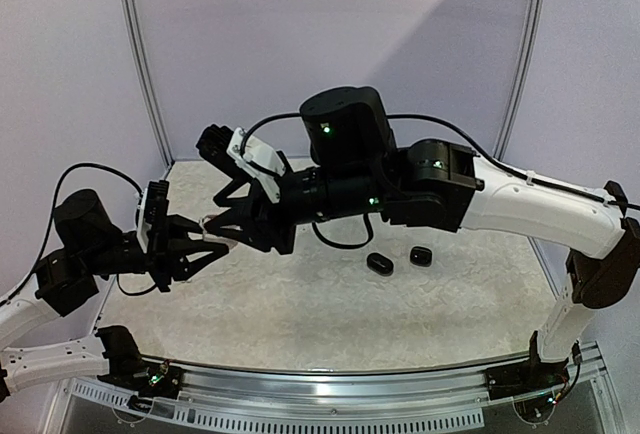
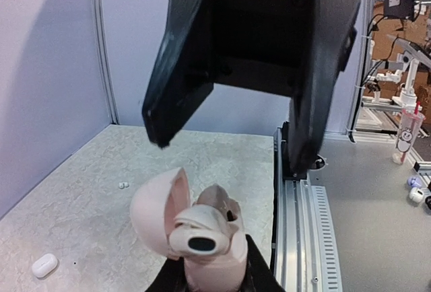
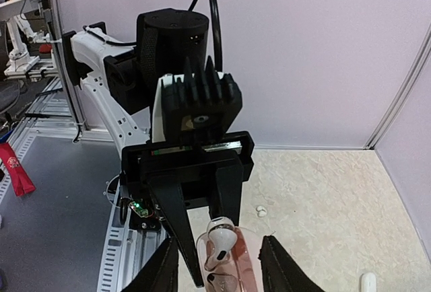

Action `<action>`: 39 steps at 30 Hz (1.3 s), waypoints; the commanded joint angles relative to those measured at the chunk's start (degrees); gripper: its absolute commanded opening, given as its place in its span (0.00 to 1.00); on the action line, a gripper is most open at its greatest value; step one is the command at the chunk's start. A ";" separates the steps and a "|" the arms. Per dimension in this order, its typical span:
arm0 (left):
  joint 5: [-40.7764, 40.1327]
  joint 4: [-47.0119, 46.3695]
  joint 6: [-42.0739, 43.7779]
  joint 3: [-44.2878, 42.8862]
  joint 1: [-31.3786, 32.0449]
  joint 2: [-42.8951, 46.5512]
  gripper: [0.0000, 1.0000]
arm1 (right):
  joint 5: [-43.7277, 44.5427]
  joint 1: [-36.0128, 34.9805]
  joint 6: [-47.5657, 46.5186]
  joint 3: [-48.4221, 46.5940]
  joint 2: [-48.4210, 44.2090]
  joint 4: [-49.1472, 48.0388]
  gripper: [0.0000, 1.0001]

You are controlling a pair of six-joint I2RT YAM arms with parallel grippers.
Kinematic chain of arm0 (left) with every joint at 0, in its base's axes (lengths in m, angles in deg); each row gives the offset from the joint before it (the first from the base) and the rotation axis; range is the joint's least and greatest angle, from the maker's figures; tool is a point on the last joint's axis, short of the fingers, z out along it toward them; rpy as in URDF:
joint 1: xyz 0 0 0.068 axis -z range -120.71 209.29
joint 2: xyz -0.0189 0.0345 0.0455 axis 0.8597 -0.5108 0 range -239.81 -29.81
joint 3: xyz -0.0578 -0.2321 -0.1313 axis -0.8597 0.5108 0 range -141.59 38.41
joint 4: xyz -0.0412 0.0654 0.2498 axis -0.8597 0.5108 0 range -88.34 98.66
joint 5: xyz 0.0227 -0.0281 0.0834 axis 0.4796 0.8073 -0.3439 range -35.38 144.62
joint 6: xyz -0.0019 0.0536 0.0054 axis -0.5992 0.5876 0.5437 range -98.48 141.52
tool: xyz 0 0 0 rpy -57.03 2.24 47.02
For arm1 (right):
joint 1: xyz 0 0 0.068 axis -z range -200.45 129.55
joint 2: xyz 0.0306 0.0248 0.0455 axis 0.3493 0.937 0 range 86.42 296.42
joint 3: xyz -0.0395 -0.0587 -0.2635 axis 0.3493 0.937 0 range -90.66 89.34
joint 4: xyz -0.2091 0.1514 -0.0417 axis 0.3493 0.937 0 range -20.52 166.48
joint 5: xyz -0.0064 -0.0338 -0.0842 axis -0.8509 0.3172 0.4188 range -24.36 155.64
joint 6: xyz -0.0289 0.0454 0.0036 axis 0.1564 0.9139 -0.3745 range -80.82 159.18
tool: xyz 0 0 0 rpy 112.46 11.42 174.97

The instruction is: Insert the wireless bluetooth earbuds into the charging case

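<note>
One glossy white earbud (image 2: 199, 238) was pictured in the pale, pebble-shaped charging case (image 2: 156, 214), lid open, clamped by the left gripper (image 1: 205, 246); the right gripper (image 3: 219, 272) was closing, partly open, as it moved in over it.

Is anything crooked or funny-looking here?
Yes: the white earbud lies crooked across the top of the open charging case held by the left fingers, sticking out rather than sunk into its slot.
</note>
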 commanded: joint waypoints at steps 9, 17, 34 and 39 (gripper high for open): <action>1.43 3.15 7.03 0.32 -0.36 -2.28 0.00 | 0.54 0.08 9.92 -15.50 6.03 19.54 0.30; 1.38 3.02 7.52 0.62 0.06 -3.31 0.00 | 5.29 -1.55 14.65 -18.71 9.14 23.79 0.26; 1.73 4.20 8.02 0.40 0.22 -3.72 0.00 | 7.98 -2.29 8.73 -18.84 9.39 18.98 0.32; 1.92 3.85 7.86 0.45 0.25 -3.82 0.00 | 6.34 -2.30 5.69 -20.70 10.99 19.06 0.32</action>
